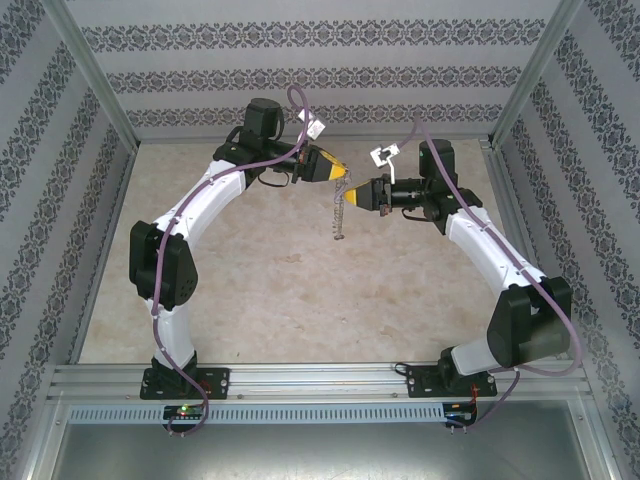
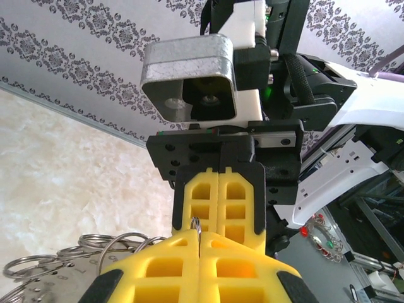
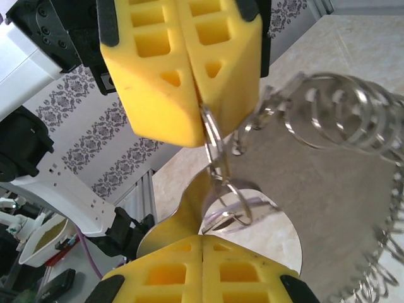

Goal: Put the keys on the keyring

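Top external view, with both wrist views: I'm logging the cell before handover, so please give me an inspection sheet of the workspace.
Surface: pale marbled table, no marks seen.
Job's things: keyring hangs in the air between the grippers, its rim fringed with wire loops; key not made out.
Clutter: nothing seen on the table.
Grippers: left gripper shut on a rim loop; right gripper shut, seemingly pinching a neighbouring loop.
Cables: purple cables run along both arms, apart from the keyring.
Surroundings: patterned walls on three sides, aluminium frame at the near edge.
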